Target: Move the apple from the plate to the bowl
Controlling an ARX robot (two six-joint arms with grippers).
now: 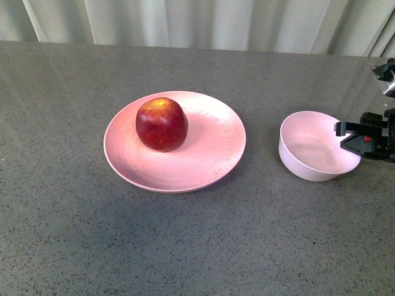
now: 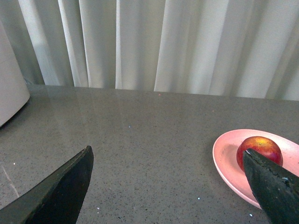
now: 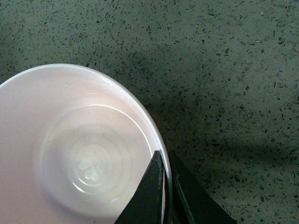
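Note:
The dark-red apple (image 1: 162, 124) sits on the wide pink plate (image 1: 210, 154) in the middle of the grey table. The small pale bowl (image 1: 311, 148) stands to the plate's right, slightly tilted. My right gripper (image 1: 343, 137) is shut on the bowl's right rim; in the right wrist view one finger is inside the bowl (image 3: 70, 154) and one outside, pinching the wall at the gripper (image 3: 164, 161). My left gripper (image 2: 168, 161) is open and empty, out of the front view; its wrist view shows the apple (image 2: 260, 148) and plate (image 2: 224, 156) beyond one fingertip.
Pale curtains (image 1: 203, 21) hang behind the table's far edge. A white rounded object (image 2: 10, 88) stands at the edge of the left wrist view. Grey speckled tabletop (image 1: 185, 246) lies in front of the plate and bowl.

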